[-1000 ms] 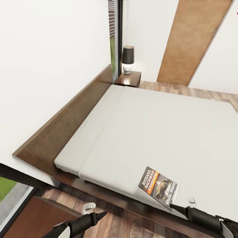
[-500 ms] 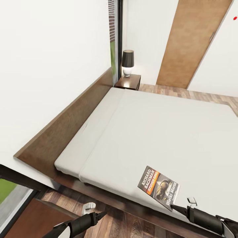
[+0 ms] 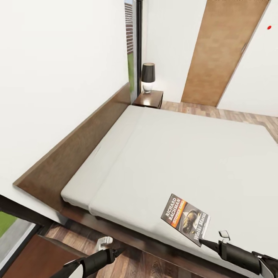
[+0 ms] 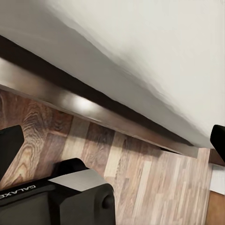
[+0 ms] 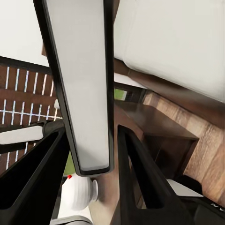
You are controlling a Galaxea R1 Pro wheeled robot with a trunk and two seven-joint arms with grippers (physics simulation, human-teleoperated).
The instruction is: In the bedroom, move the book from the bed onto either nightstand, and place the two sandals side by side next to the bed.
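Observation:
The book (image 3: pixel 185 219), dark grey with white lettering and an orange band, is at the near edge of the bed (image 3: pixel 173 154). My right gripper (image 3: pixel 200 242) is shut on its near corner. In the right wrist view the book's pale page edge (image 5: pixel 79 70) runs between the two dark fingers (image 5: pixel 42 178). My left gripper (image 3: pixel 117 251) hangs over the floor beside the bed frame. Its fingertips stand far apart in the left wrist view (image 4: pixel 113 138), so it is open. A nightstand (image 3: pixel 150 99) with a dark-shaded lamp (image 3: pixel 148 75) stands at the far end of the headboard. The sandals are out of view.
A brown door (image 3: pixel 218 50) is in the far wall beyond the bed. Wood floor (image 3: pixel 231 114) runs along the bed's far side and under my arms. A reddish-brown wooden top (image 3: pixel 34 258) lies at the near left, by a window.
The camera has shifted a little, so the far nightstand and door sit lower in the picture. The right gripper and the book keep their place relative to each other. The left gripper has hardly moved.

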